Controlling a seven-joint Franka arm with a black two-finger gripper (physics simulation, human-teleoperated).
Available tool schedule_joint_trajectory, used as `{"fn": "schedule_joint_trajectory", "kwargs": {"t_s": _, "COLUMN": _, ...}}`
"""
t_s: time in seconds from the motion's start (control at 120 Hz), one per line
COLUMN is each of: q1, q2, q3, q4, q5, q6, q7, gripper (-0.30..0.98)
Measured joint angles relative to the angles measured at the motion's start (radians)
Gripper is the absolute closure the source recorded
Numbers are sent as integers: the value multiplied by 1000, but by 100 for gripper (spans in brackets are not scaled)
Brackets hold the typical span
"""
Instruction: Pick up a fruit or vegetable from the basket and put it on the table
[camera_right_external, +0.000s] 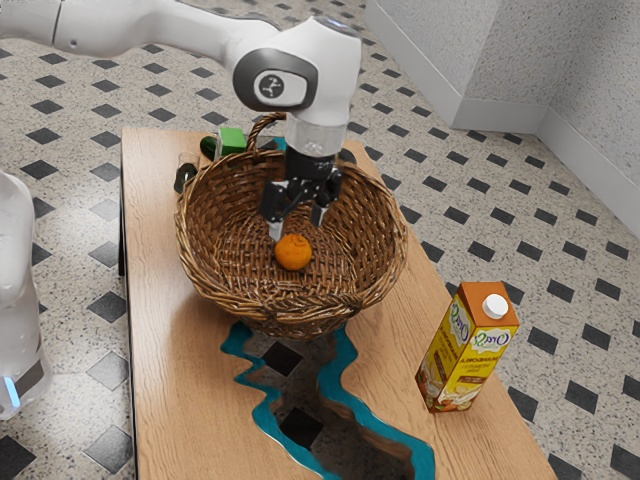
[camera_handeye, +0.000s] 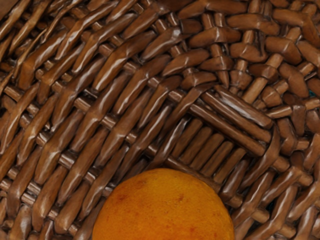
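My gripper (camera_right_external: 297, 227) is inside the wicker basket (camera_right_external: 216, 251), pointing down, its two fingers standing apart. Just below them is the orange fruit (camera_right_external: 293, 253), low in the basket. The left-hand fingertip in the exterior view overlaps the fruit's upper edge; the other ends a little above it. In the wrist view the orange fruit (camera_handeye: 164, 207) is large at the lower edge, with the woven basket floor (camera_handeye: 90, 110) behind it.
A juice carton (camera_right_external: 467, 348) stands on the wooden table (camera_right_external: 185, 400), toward the exterior view's right. Behind the basket are a green box (camera_right_external: 230, 141) and a small glass item (camera_right_external: 186, 172). The basket's handle (camera_right_external: 266, 127) rises at its far side.
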Motion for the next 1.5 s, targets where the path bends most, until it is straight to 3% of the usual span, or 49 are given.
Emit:
{"fn": "schedule_joint_trajectory", "kwargs": {"t_s": 0.9, "q1": 25, "q2": 69, "q3": -21, "q4": -107, "q5": -50, "q6": 183, "q7": 2, "gripper": 2}}
{"fn": "schedule_joint_trajectory", "kwargs": {"t_s": 1.075, "q1": 29, "q2": 61, "q3": -20, "q4": -114, "q5": -68, "q6": 194, "q7": 1, "gripper": 30}}
{"fn": "schedule_joint_trajectory", "kwargs": {"t_s": 1.217, "q1": 21, "q2": 36, "q3": -20, "q4": -112, "q5": -72, "q6": 197, "q7": 0, "gripper": 35}}
{"fn": "schedule_joint_trajectory", "kwargs": {"t_s": 1.342, "q1": -30, "q2": -81, "q3": -22, "q4": -111, "q5": -67, "q6": 190, "q7": -1, "gripper": 37}}
{"fn": "schedule_joint_trajectory", "kwargs": {"t_s": 1.383, "q1": -66, "q2": -148, "q3": -51, "q4": -103, "q5": -56, "q6": 177, "q7": -1, "gripper": 37}}
{"fn": "schedule_joint_trajectory", "kwargs": {"t_s": 1.5, "q1": -150, "q2": -232, "q3": -264, "q4": 43, "q5": 27, "q6": 126, "q7": -18, "gripper": 39}}
